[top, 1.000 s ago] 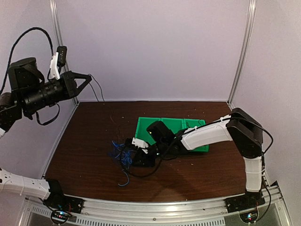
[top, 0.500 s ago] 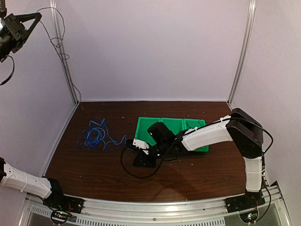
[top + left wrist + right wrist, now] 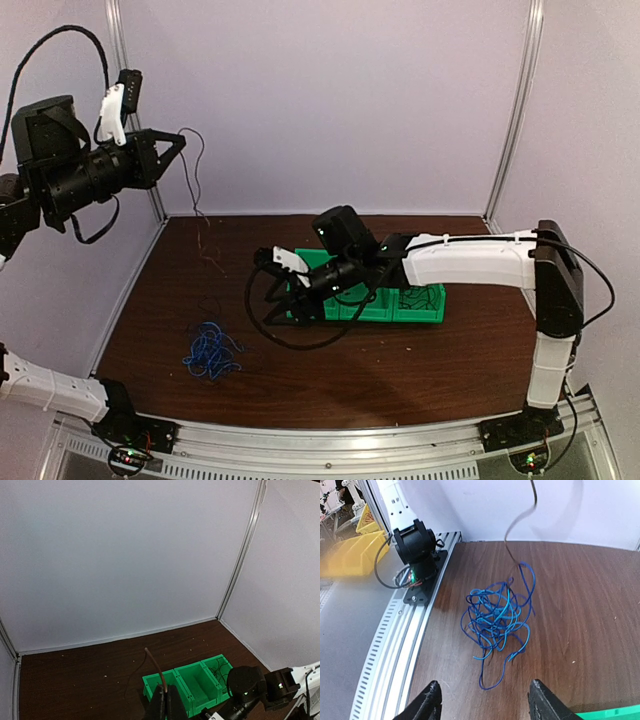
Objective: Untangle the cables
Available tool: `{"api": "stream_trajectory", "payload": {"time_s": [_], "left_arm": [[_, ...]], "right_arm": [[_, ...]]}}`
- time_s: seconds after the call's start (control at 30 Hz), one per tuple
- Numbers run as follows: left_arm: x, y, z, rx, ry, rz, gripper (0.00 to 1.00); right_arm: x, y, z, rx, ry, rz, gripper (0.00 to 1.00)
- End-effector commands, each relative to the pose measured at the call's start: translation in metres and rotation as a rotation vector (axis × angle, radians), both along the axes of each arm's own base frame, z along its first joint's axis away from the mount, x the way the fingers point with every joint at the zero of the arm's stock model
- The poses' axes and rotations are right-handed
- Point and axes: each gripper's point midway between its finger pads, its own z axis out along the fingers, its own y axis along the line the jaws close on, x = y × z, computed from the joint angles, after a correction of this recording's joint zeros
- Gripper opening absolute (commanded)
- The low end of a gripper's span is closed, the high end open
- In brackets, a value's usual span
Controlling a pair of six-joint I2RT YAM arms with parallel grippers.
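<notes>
**Left arm holding up one dark wire, right gripper hanging released near the blue tangle**

The left gripper (image 3: 164,694) is sitting high at 10 o'clock in the top view, well above the table (image 3: 420,360). Its jaws are clenched on a thin dark wire (image 3: 197,195). The wire is dangling from the fingertips toward the table's far-left part (the lower end is too thin to trace).

The right gripper (image 3: 485,685) is hanging released, fingers (image 3: 429,702) wide apart with nothing between them. In the top view it is hovering just off the 9 o'clock end of the green bin (image 3: 372,312).

The blue cable tangle (image 3: 210,350) is lying loose on the wood at about 7 o'clock of the table, well apart from both grippers. In the right wrist view it is showing in mid-frame ahead of the fingers.

The bin is sitting right of centre. Some dark wires (image 3: 416,297) are lying in its compartment at the 3 o'clock end.
</notes>
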Motion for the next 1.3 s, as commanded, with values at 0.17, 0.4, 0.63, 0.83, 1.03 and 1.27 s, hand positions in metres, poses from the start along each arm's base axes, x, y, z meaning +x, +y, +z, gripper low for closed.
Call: {"api": "stream_trajectory", "payload": {"time_s": [0.17,0.4,0.63,0.83,1.03,1.27], "left_arm": [[-0.015,-0.009,0.025,-0.137,-0.057,-0.105,0.00],[-0.021,-0.015,0.048,-0.178,-0.080,-0.159,0.00],[-0.029,-0.010,0.067,-0.232,-0.096,-0.178,0.00],[-0.034,-0.001,0.084,-0.264,-0.122,-0.171,0.00],[-0.038,0.011,0.098,-0.274,-0.154,-0.143,0.00],[-0.047,0.033,0.145,-0.271,-0.249,-0.099,0.00]], "right_arm": [[0.015,0.033,0.021,0.060,0.016,-0.032,0.63],[0.026,0.080,0.023,0.105,0.025,-0.032,0.67],[0.021,0.106,0.018,0.157,0.121,0.035,0.57],[0.012,0.112,-0.005,0.150,0.232,0.072,0.13],[0.009,0.102,-0.043,0.104,0.302,0.027,0.00],[-0.003,0.076,-0.129,-0.039,0.405,-0.036,0.00]]}}
